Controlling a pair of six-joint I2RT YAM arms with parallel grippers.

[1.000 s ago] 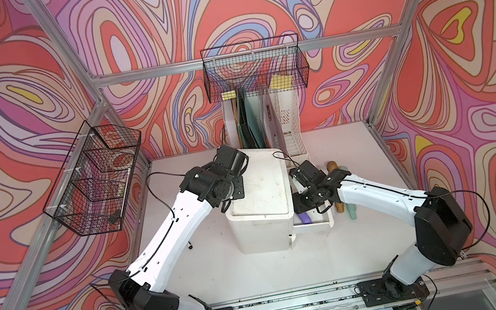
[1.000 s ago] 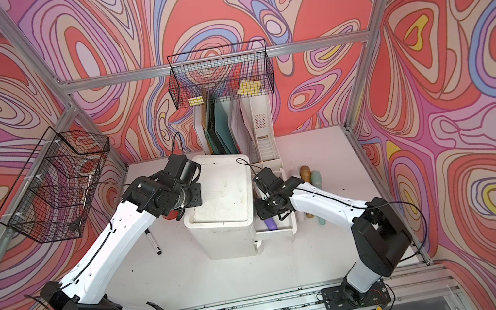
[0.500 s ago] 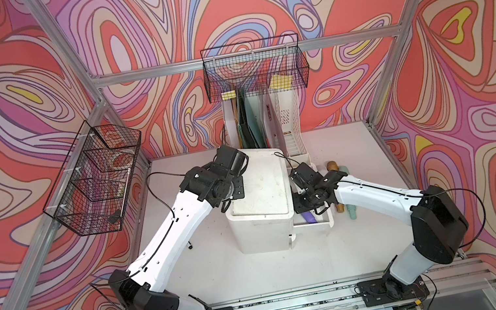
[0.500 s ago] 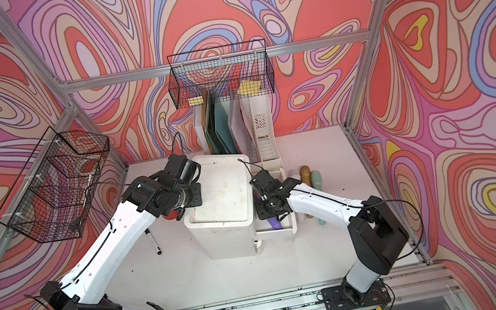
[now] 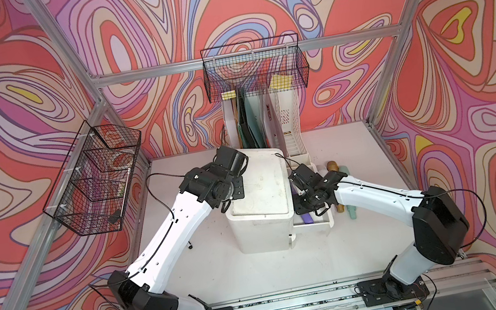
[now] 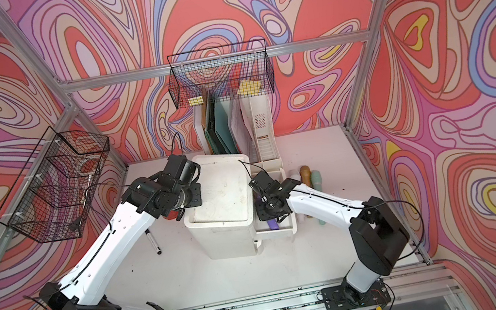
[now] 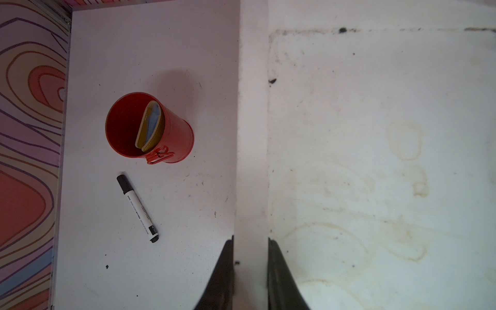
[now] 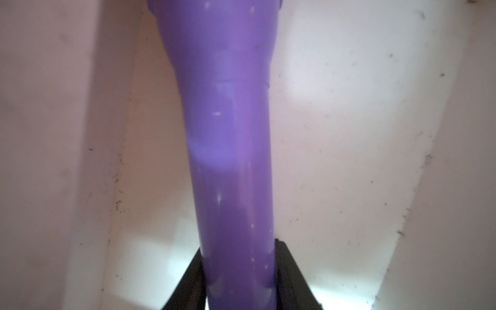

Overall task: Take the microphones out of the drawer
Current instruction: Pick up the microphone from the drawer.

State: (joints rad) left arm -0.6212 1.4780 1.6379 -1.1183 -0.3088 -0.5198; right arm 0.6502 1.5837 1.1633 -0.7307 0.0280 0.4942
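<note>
Right gripper [image 8: 239,249]: lowered into the open white plastic drawer [image 5: 316,225] and narrowed within the last second; now pressing both sides of the handle.
Purple plastic microphone [image 8: 228,134]: lying in the drawer, not yet lifted.
Meaning for task: grasp probably made; lifting out next.
Left gripper [image 7: 251,241]: narrow, clamped on the rim of the stained white plastic cabinet [image 5: 260,195].
Handle surface: smooth, round, tapered, slightly glossy; likely slippery.
</note>
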